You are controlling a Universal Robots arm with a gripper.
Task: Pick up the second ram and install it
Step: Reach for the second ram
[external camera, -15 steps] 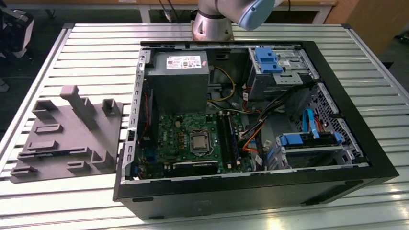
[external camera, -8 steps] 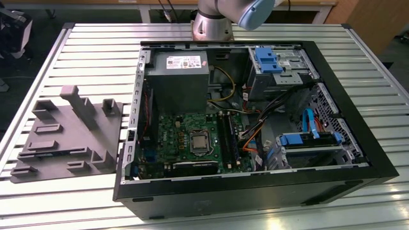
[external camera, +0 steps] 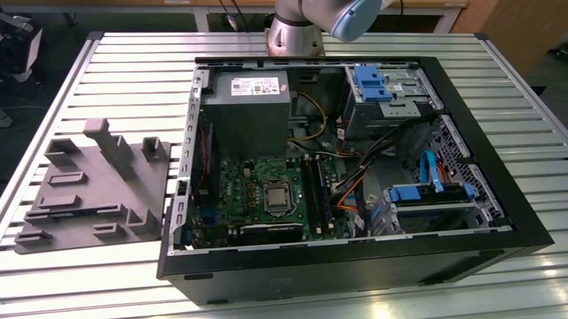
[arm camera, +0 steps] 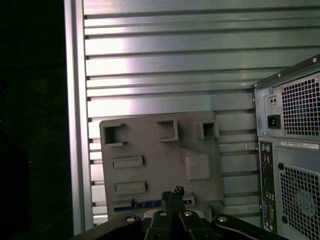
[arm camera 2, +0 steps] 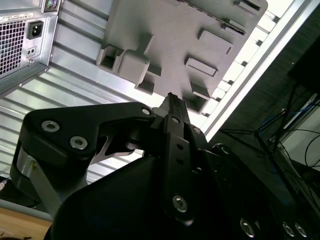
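The robot's hand [arm camera: 172, 193], fingertips drawn together with nothing between them, hangs over the grey plastic tray [arm camera: 160, 150] on the slatted aluminium bench [arm camera: 175, 60]. In the first wrist view the second ram [arm camera: 137, 204] appears as a thin dark strip with bluish marks. It lies along the tray's edge closest to the hand, well below the fingertips; they do not touch it. The second wrist view looks along the closed hand [arm camera 2: 171, 100] onto the same tray [arm camera 2: 170, 40], whose raised blocks and open pockets sit beyond the tips.

Beside the tray stands the open computer case [external camera: 355, 266], its rear panel of vents and sockets (power inlet included) showing in both wrist views [arm camera: 295, 150] [arm camera 2: 25, 40]. In the exterior view the case lies on its side on the bench [external camera: 133, 66], towards the exterior view's right. The green motherboard [external camera: 257, 179] and its square silver chip [external camera: 278, 197] are exposed. The tray [external camera: 89, 193] lies near it at the exterior view's left. The arm [external camera: 302, 23] rises at the far edge of the bench.
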